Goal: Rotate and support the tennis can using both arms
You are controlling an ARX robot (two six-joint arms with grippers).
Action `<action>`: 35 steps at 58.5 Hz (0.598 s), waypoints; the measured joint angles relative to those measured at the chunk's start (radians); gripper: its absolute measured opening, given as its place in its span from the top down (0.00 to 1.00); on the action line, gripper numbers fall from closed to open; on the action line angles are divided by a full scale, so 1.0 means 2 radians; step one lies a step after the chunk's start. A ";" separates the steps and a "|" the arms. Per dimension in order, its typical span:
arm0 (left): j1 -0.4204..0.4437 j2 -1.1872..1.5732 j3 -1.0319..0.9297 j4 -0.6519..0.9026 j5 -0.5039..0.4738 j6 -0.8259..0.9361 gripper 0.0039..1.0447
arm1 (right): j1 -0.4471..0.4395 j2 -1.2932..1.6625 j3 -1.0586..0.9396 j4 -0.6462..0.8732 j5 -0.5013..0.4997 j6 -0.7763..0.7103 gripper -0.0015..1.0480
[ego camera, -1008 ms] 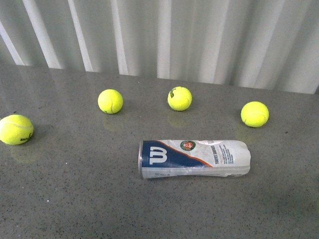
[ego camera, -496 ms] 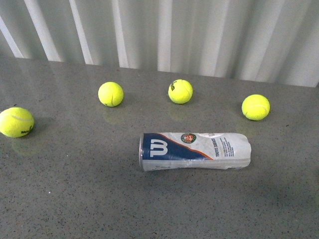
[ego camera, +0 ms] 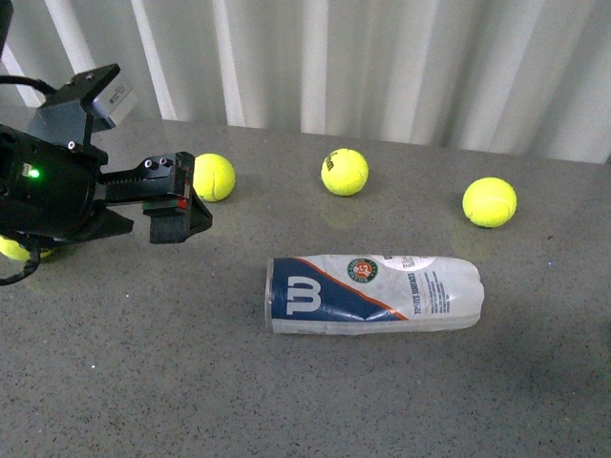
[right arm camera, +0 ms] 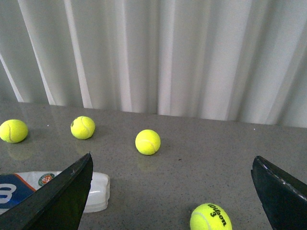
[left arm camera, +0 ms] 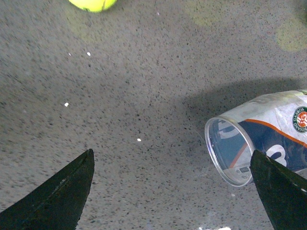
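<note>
The can [ego camera: 372,294] lies on its side on the grey table [ego camera: 143,382], about mid-picture in the front view. Its blue "W" end is toward the robot's left and its clear end toward the right. Three balls [ego camera: 345,172] sit in a row behind it, in front of a white curtain [ego camera: 382,67].

Only the front view shows an arm from outside. The left gripper [ego camera: 181,212] reaches in from the left, apart from the can, with a fourth ball [ego camera: 11,250] partly hidden behind the arm. This view does not show how its fingers stand.

The left wrist view does: the two fingers [left arm camera: 62,191] are spread wide over bare table. It also looks into the can's [left arm camera: 259,139] round rimmed mouth, which the front view sees only side-on. One finger overlaps the can's edge in the picture, and I cannot tell from this view whether they touch.

The right gripper [right arm camera: 171,160] shows in its own wrist view alone. Its fingers [right arm camera: 280,191] are also spread wide and hold nothing. Past one finger the can's [right arm camera: 98,191] clear end shows. Close to this camera lies a ball with black print [right arm camera: 210,217], which I cannot match to any ball in the front view.
</note>
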 joint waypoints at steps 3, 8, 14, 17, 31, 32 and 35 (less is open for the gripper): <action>0.000 0.011 0.000 0.010 0.013 -0.024 0.06 | 0.000 0.000 0.000 0.000 0.000 0.000 0.07; -0.003 0.026 -0.002 0.034 0.026 -0.057 0.06 | 0.000 0.000 0.000 0.000 0.000 0.000 0.07; -0.010 0.040 -0.009 0.076 0.039 -0.091 0.06 | 0.000 0.000 0.000 0.000 0.000 0.000 0.07; -0.016 0.050 -0.012 0.095 0.042 -0.104 0.06 | 0.000 0.000 0.000 0.000 0.000 0.000 0.07; -0.050 0.089 -0.029 0.164 0.059 -0.167 0.06 | 0.000 0.000 0.000 0.000 0.000 0.000 0.07; -0.052 0.091 -0.030 0.167 0.059 -0.171 0.06 | 0.000 0.000 0.000 0.000 0.000 0.000 0.07; -0.064 0.100 -0.033 0.187 0.060 -0.185 0.06 | 0.000 0.000 0.000 0.000 0.000 0.000 0.07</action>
